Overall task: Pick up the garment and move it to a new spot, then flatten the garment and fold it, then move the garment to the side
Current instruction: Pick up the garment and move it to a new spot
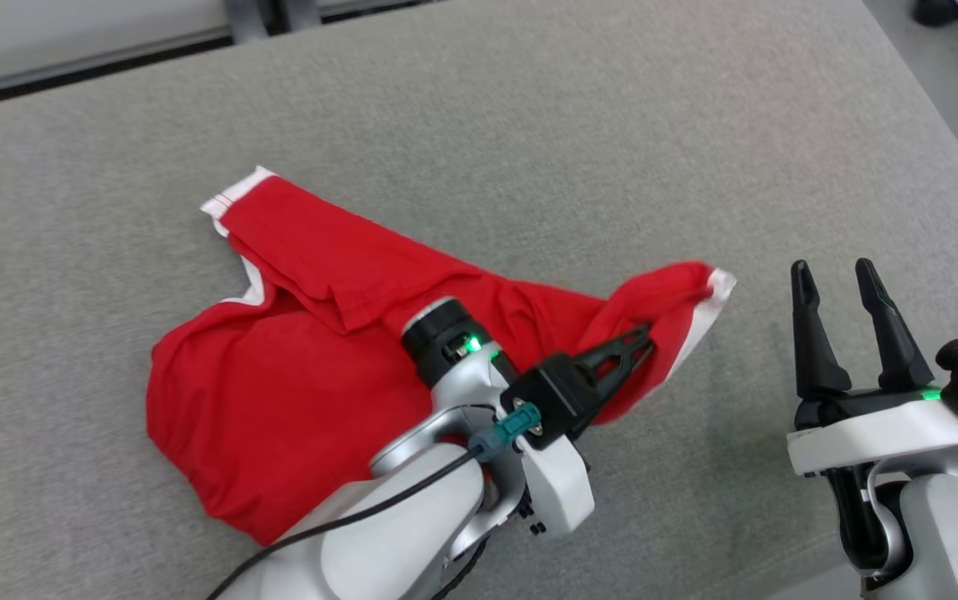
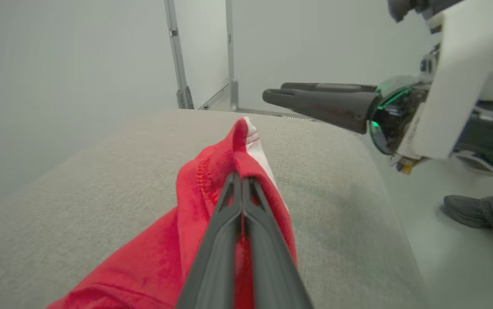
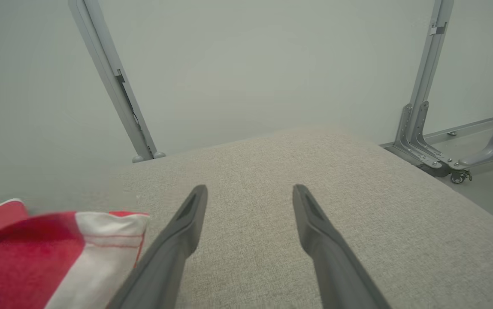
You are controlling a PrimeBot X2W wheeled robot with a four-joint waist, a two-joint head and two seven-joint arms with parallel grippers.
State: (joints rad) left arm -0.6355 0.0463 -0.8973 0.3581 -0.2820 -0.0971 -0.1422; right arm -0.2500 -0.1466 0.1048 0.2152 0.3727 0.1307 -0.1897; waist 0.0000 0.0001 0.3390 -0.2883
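The jaws of the left gripper (image 1: 644, 342) are together and clamped on a fold of the garment (image 1: 278, 375), just behind the white cuff (image 1: 716, 293) of one sleeve. In the left wrist view the two fingers (image 2: 225, 223) meet with red cloth pinched between them, and the cuff stands up past the tips. The jaws of the right gripper (image 1: 834, 273) stand apart and hold nothing. This gripper hovers over bare table (image 1: 529, 125) at 3 o'clock of the cuff, near it but not touching.

From the clamp point, the held sleeve stretches toward 2 o'clock in the head view. The body of the garment lies in a crumpled heap at 9 o'clock of the left gripper. A second white-edged sleeve (image 1: 233, 196) points toward 11 o'clock. The cloth is bunched and creased, with layers overlapping.

Task status, as judged from this layout:
- Grasp: achieved by the left gripper.
- Move to a new spot: cannot be confirmed.
- Flattening: not done; the garment shows heavy wrinkles.
- Folding: not done.
- Move to the side: not done.

Most of the task remains.
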